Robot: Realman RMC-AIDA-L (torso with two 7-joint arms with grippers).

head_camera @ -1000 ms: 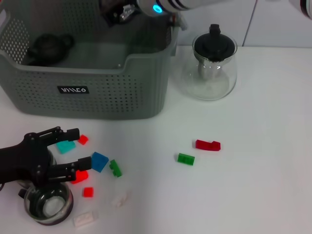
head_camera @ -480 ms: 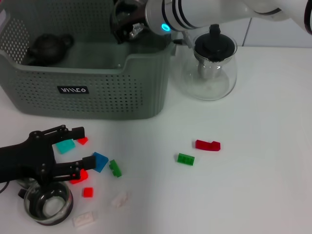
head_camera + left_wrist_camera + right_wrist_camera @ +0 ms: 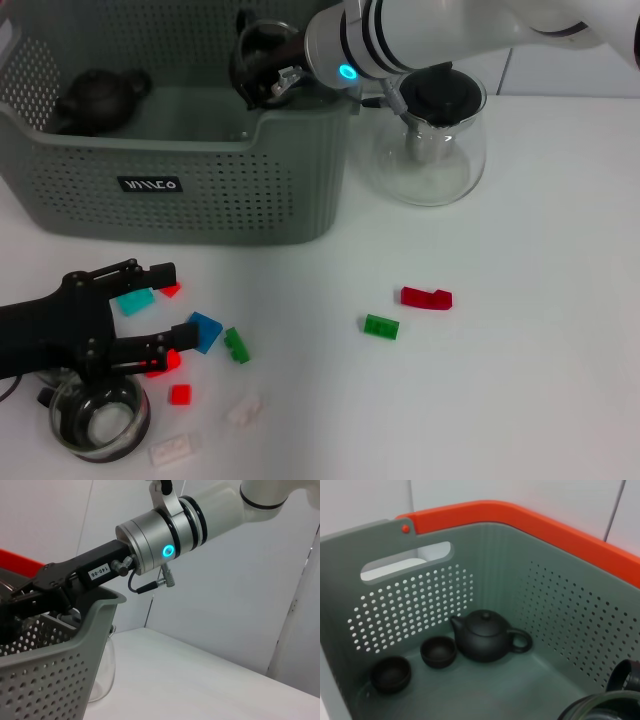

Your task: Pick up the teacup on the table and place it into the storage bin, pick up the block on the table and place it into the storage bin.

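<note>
My right gripper (image 3: 272, 72) reaches over the near right corner of the grey-green storage bin (image 3: 230, 190) and is shut on a glass teacup (image 3: 258, 50). The right wrist view shows that teacup's rim (image 3: 597, 709) low inside the bin (image 3: 560, 595). In the left wrist view the right gripper (image 3: 30, 590) hangs just above the bin's rim (image 3: 60, 670). My left gripper (image 3: 172, 302) hangs open above the table at the front left. A cyan block (image 3: 133, 300) and a small red block (image 3: 168, 290) show between its fingers. A blue block (image 3: 203, 331) shows beside the lower fingertip.
Inside the bin are a black teapot (image 3: 485, 637) and two small dark cups (image 3: 438, 651). A glass cup (image 3: 95, 415) stands under my left wrist. A glass teapot (image 3: 432, 140) stands right of the bin. Red (image 3: 426, 297), green (image 3: 381, 326) and white (image 3: 245, 408) blocks lie scattered.
My right gripper has come down and slightly right with the teacup, toward the bin's near right corner. The left gripper has edged a little to the right above the blocks.
</note>
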